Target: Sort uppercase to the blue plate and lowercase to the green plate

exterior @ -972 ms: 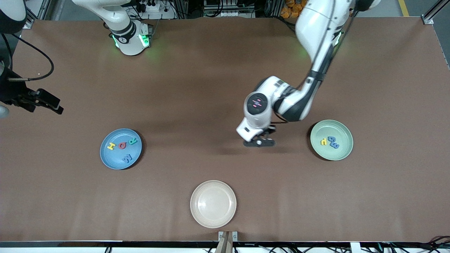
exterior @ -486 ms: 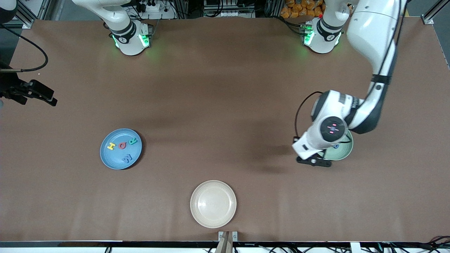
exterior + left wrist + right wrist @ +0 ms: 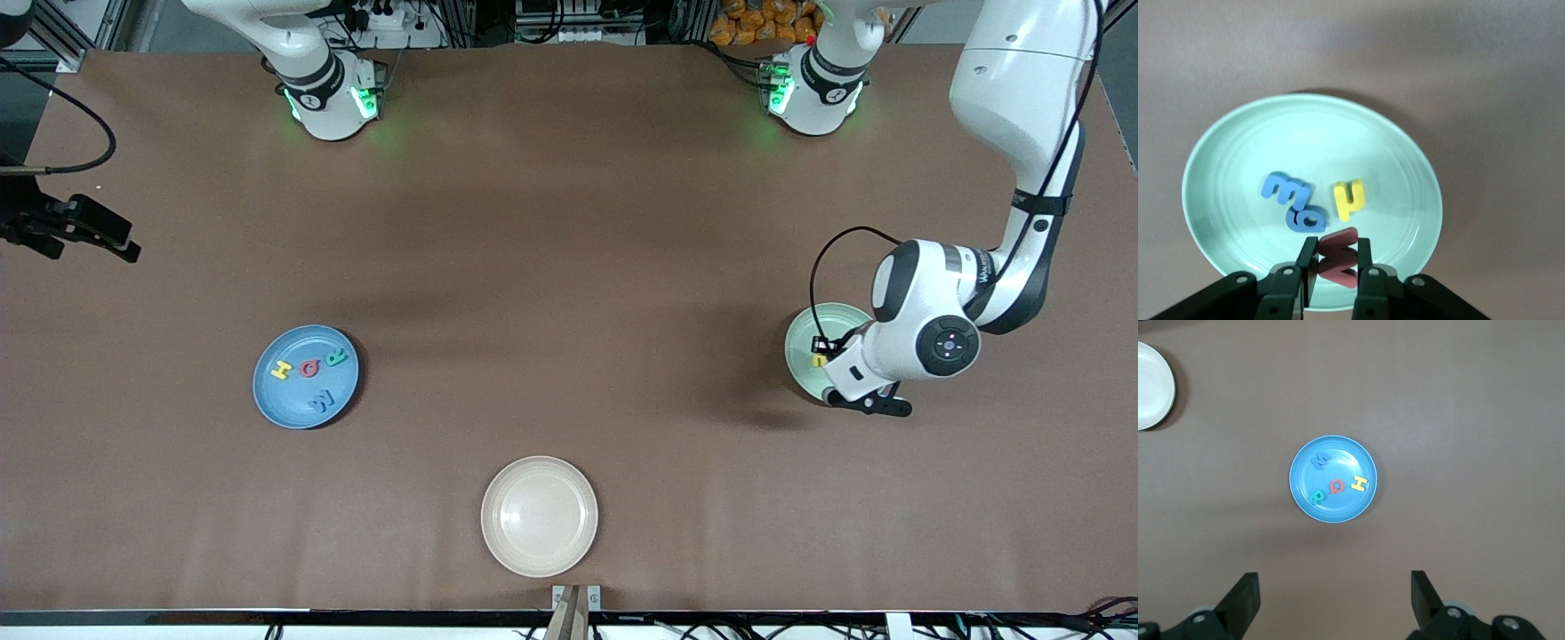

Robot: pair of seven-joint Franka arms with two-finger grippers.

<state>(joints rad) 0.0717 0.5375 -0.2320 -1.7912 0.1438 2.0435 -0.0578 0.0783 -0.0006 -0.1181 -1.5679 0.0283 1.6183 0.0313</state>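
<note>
Left claw (image 3: 845,378) over green plate (image 3: 805,342)

Green plate (image 3: 1218,160): pale mint; on it two blue letters (image 3: 1291,200) and a yellow letter (image 3: 1349,198); red letter (image 3: 1338,257) between the black fingers (image 3: 1306,267); blue plate (image 3: 1301,493): medium blue; beige plate (image 3: 540,516); brown table (image 3: 569,222).
</note>
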